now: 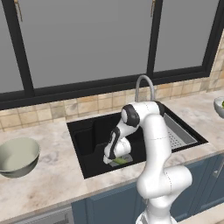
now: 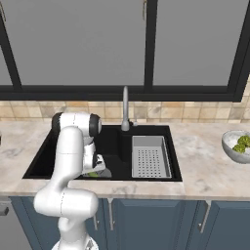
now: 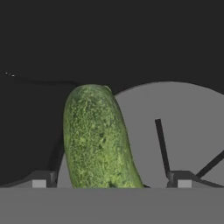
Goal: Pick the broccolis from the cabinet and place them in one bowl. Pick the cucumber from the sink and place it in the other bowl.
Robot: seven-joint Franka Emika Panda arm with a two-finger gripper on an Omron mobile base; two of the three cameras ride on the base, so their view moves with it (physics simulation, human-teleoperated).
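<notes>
Low in the sink [image 1: 87, 140], the gripper [image 3: 111, 181] stands wide open astride the cucumber [image 3: 98, 140], fingertips [image 3: 39, 180] apart from it; the drain [image 3: 175, 127] lies right, perforated tray [image 2: 150, 156] beyond.

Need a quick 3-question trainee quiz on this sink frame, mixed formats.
1. True or false: the cucumber lies between the claw's fingertips in the hand view.
2. Multiple choice: the broccolis sit in A) the sink B) the whitish bowl C) the olive-grey bowl.
3. Fill in: the perforated tray sits in the sink's ____ part, seen from the base.

Key: 1 true; 2 B; 3 right.
</notes>
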